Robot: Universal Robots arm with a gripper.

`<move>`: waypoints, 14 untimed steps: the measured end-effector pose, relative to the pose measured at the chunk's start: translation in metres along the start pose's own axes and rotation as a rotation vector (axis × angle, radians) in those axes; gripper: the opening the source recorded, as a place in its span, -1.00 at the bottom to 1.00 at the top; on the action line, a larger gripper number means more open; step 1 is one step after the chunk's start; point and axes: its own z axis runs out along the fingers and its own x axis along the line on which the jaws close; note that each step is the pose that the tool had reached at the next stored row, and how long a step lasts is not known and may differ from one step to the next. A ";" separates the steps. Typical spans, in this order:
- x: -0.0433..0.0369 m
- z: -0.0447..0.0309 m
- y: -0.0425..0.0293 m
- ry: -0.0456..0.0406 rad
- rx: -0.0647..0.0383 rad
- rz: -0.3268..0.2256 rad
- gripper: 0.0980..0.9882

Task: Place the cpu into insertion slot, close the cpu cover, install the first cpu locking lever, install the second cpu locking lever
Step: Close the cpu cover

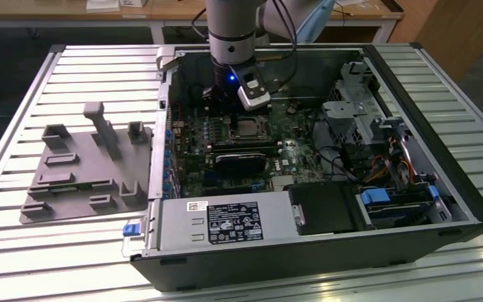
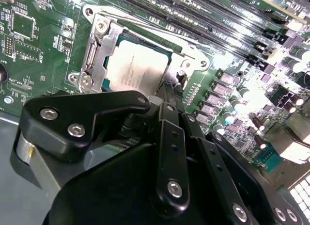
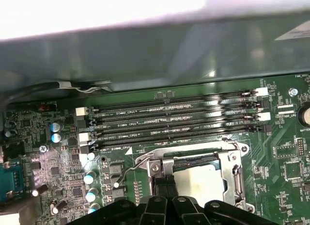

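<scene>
The cpu (image 2: 138,72) lies flat in the insertion slot (image 1: 246,129) on the green board, its dull grey top showing. The silvery cpu cover (image 2: 97,53) is down around it, framing the chip (image 3: 198,179) in both wrist views. A thin wire locking lever (image 3: 127,170) sticks out from the socket's corner, its hooked end over the board. My gripper (image 3: 165,186) is at the socket's edge beside that lever, its black fingers (image 2: 167,106) pressed together and shut. Whether they touch the lever I cannot tell. The arm reaches down into the open case, the gripper (image 1: 229,110) just behind the socket.
Long black memory slots (image 3: 174,120) run along one side of the socket and upright capacitors (image 3: 89,179) stand near the lever's end. A black module (image 1: 241,160), a drive cage (image 1: 355,107) and cables (image 1: 392,163) crowd the case. A grey fixture plate (image 1: 82,163) lies at the exterior view's left.
</scene>
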 end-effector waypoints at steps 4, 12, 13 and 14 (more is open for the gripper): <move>-0.0002 -0.0003 -0.0015 0.0011 -0.007 0.000 -0.99; -0.0014 -0.0003 -0.0106 0.0075 -0.056 0.003 -0.99; -0.0015 -0.0002 -0.0118 0.0085 -0.064 0.003 -0.99; -0.0017 0.0000 -0.0129 0.0094 -0.071 0.004 -0.99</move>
